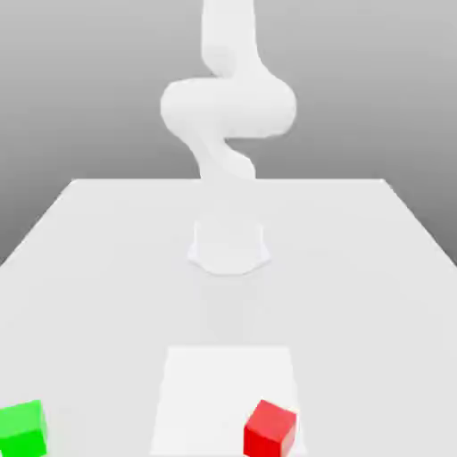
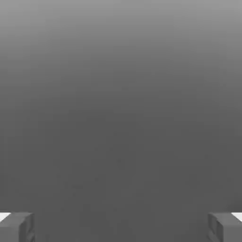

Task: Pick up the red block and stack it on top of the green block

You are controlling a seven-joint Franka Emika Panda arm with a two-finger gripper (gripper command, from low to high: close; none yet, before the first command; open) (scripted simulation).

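The gripper (image 2: 121, 228) stands wide open with nothing between its fingertips. From it the coming move must probably go down and out to the red block (image 1: 270, 430), which sits near the surface's (image 1: 375, 312) edge closest to the exterior view, on the pale square's right-hand side there, its faces turned askew; the green block (image 1: 23, 430) lies well apart, toward the exterior view's left.

pale table (image 1: 107, 312), red block (image 1: 270, 430), green block (image 1: 23, 430)
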